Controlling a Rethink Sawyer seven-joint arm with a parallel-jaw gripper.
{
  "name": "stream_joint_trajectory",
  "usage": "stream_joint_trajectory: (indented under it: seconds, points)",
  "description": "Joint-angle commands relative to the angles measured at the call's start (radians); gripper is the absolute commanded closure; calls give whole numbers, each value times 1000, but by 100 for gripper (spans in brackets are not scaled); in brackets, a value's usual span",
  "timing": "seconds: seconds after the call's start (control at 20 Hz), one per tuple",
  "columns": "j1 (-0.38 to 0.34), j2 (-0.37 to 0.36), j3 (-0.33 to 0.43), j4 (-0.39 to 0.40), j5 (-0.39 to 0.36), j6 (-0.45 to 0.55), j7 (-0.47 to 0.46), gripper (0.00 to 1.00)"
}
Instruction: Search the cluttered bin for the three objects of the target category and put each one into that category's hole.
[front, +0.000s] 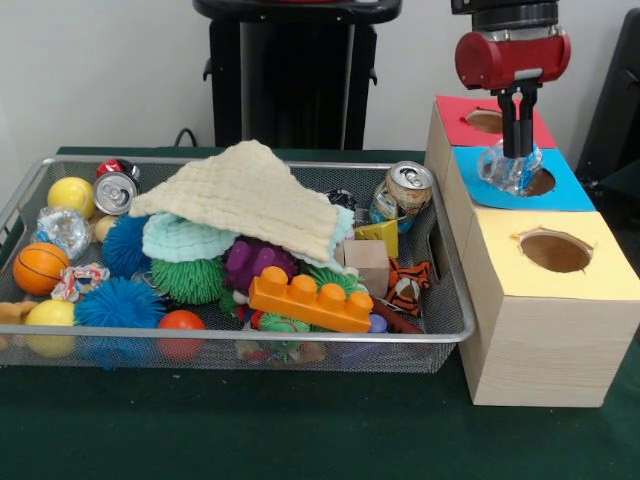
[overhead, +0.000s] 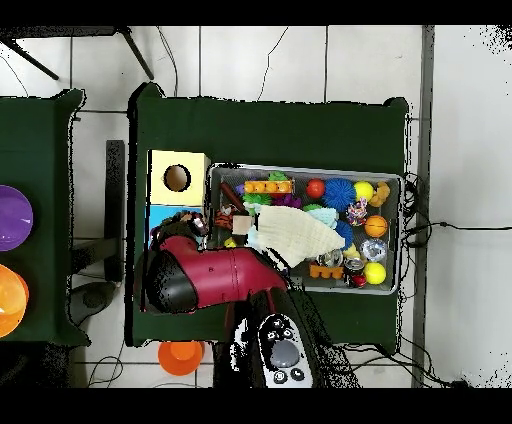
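Note:
My gripper (front: 516, 150) is shut on a see-through crumpled plastic bottle (front: 508, 168) and holds it just over the blue-surrounded box, beside the red-surrounded hole (front: 485, 121) behind it. A second crumpled clear bottle (front: 62, 229) lies at the left end of the wire mesh bin (front: 250, 336). No third bottle shows; a cream cloth (front: 245, 195) covers much of the bin's middle. In the overhead view the red arm (overhead: 210, 278) hides the gripper and the red box; the bin's rim (overhead: 300, 168) shows to its right.
The blue-surrounded hole (front: 545, 183) is half hidden by the bottle. The yellow-surrounded hole (front: 556, 251) is nearest the camera. Two drink cans (front: 114, 192) (front: 403, 194), several coloured balls, an orange toy brick (front: 310, 301) and a small wooden block (front: 367, 262) fill the bin.

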Motion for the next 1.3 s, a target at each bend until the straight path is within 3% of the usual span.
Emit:
stream_joint_trajectory:
  seconds: [0.05, 0.4, 0.65, 1.05, 1.3]
  points:
    - [6, 11, -34, 7, -13, 176, 109, 100]
    - [-17, 19, -5, 18, 3, 325, 77, 100]
    - [-6, 14, -20, 14, -17, 370, 85, 100]
    - [14, 5, -41, 9, -35, 379, 108, 100]
    - [-10, 70, -15, 21, -40, 306, 100, 100]
